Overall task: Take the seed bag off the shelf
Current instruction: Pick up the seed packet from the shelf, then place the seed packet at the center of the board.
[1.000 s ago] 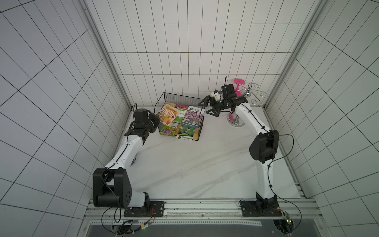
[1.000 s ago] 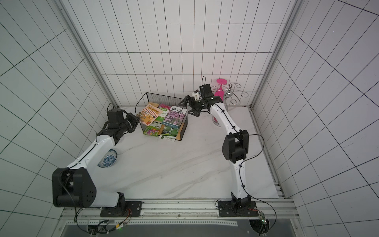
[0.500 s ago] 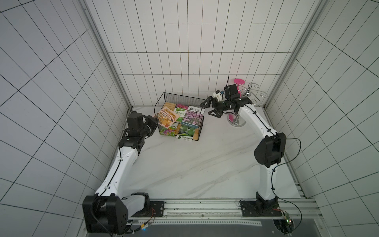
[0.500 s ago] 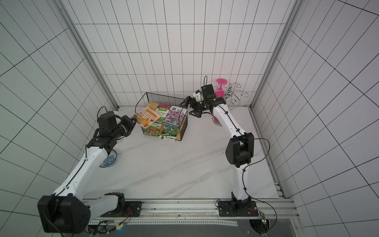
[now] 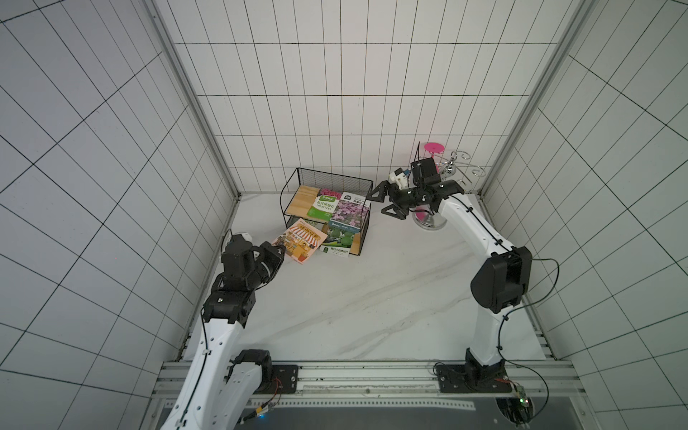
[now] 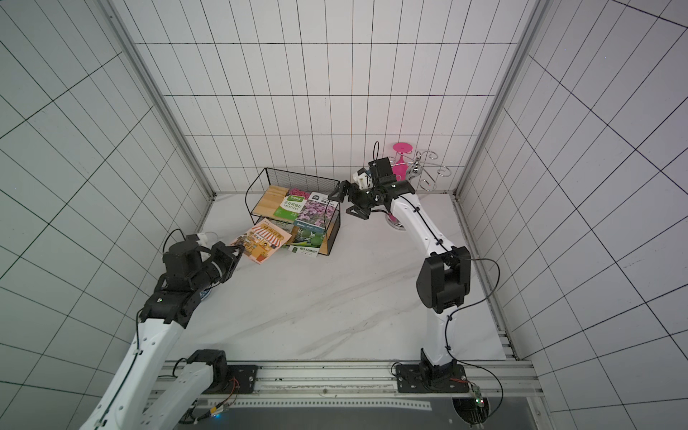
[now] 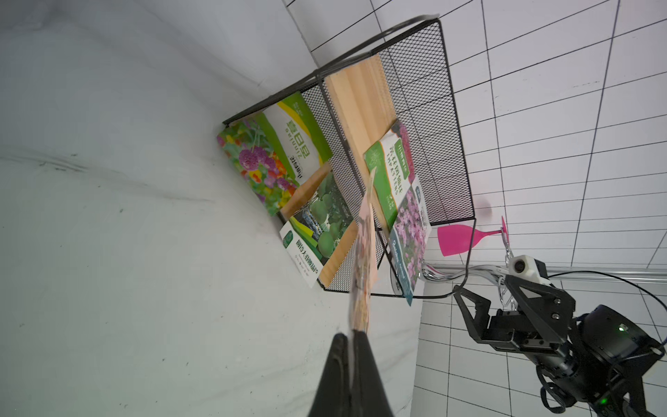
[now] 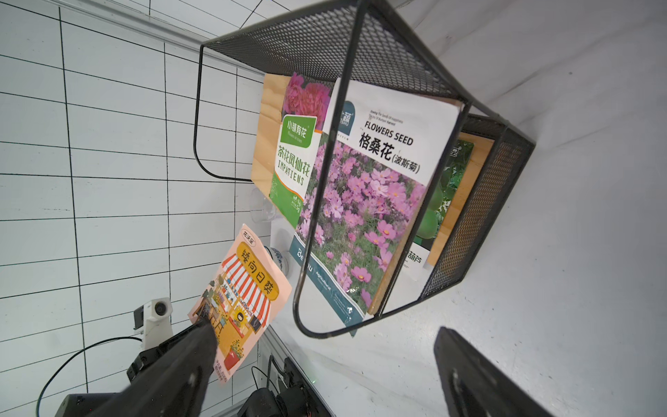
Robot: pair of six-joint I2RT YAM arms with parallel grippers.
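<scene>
Near the front and on the left, the left gripper is pinched tight on one corner of the seed bag, the orange and pink one with a little shop drawn on it. The left wrist view shows the bag sticking out edge-on from the closed jaws, up in the air over the white table. A second ago this bag lay on the top board of the shelf, at its left end. Now the arm has pulled back toward the near left and that spot is bare wood. So the bag looks to be off the shelf, just beside its near left corner, and the main job seems almost done. It likely only has to be set down. Farther back, a green bag and a purple flower bag still lie on the top board. Right of the shelf, the right gripper hangs with jaws wide apart, holding nothing. Far right stands a pink glass.
</scene>
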